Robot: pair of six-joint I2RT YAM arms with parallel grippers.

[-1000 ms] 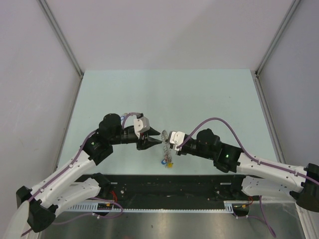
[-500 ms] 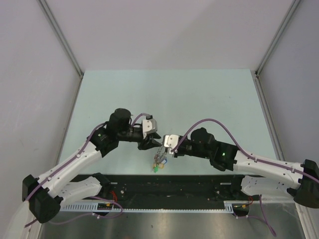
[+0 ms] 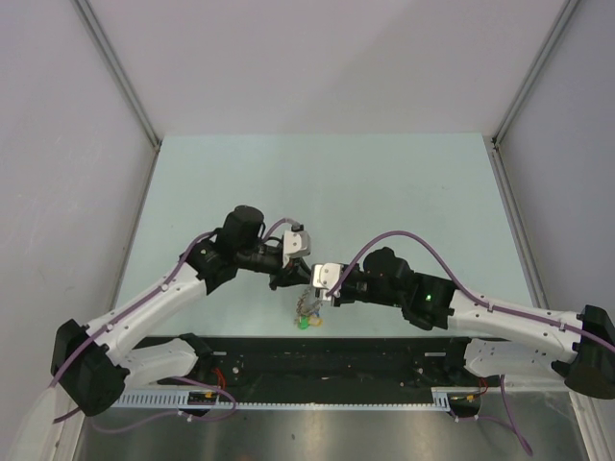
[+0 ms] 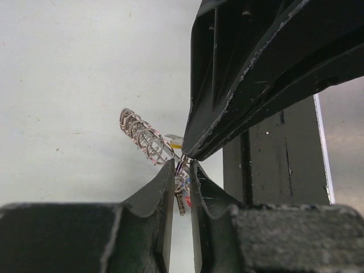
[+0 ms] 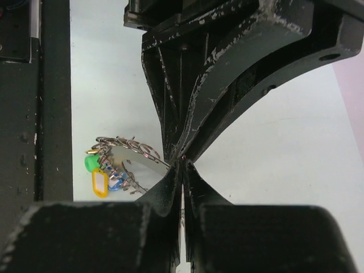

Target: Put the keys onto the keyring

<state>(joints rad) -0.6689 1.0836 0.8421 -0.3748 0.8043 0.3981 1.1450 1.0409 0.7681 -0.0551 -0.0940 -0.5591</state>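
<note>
The keyring [image 3: 307,305] hangs between my two grippers, just above the pale green table near its front edge. My right gripper [image 3: 315,285] is shut on the keyring's flat metal band [image 5: 136,162]; its fringe carries green [image 5: 91,163], yellow [image 5: 99,183] and blue [image 5: 116,183] tags. My left gripper [image 3: 291,279] meets it tip to tip. In the left wrist view its jaws [image 4: 182,165] pinch a thin wire loop with small metal rings between them. The ring's small loops [image 4: 142,135] show beyond. I see no separate loose keys.
The black rail [image 3: 317,355] of the arm bases runs along the table's near edge, right below the hanging keyring. Grey walls with metal posts [image 3: 115,72] enclose the table [image 3: 384,192] on three sides.
Both grippers have shifted slightly toward the near edge, still tip to tip. The left gripper has moved lower. The keyring's tags now hang lower, with the green tag showing.
</note>
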